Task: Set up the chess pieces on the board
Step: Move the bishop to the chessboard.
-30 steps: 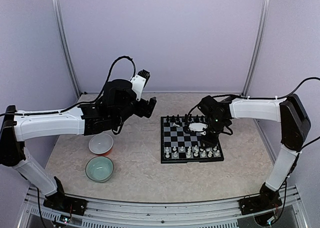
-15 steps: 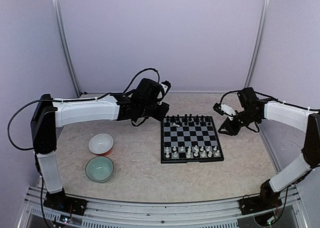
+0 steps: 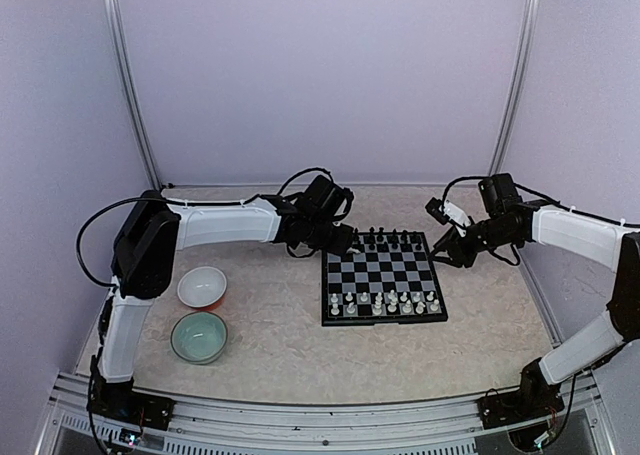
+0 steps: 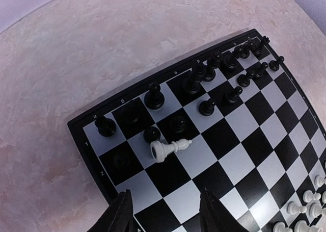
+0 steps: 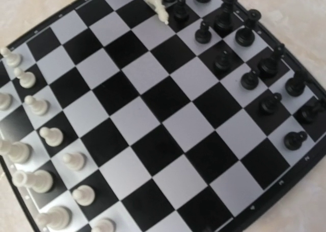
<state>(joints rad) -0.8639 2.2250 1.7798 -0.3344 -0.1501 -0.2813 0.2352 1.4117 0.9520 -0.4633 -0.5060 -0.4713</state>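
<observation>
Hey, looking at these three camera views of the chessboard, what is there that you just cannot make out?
Right gripper: open or shut unclear; its fingers are missing from the right wrist view, too small in the top view.
Board, far left corner: top view, covered by the left gripper.
Fallen white piece: right wrist view, cut off by the top edge.
White pieces: left wrist view, mostly cut off at the lower right corner.

My table [image 3: 285, 350] looks like pale stone. The board [image 3: 385, 273] lies on it. A white bowl [image 3: 202, 287] and a green bowl [image 3: 198, 337] sit close together, away from the board.
</observation>
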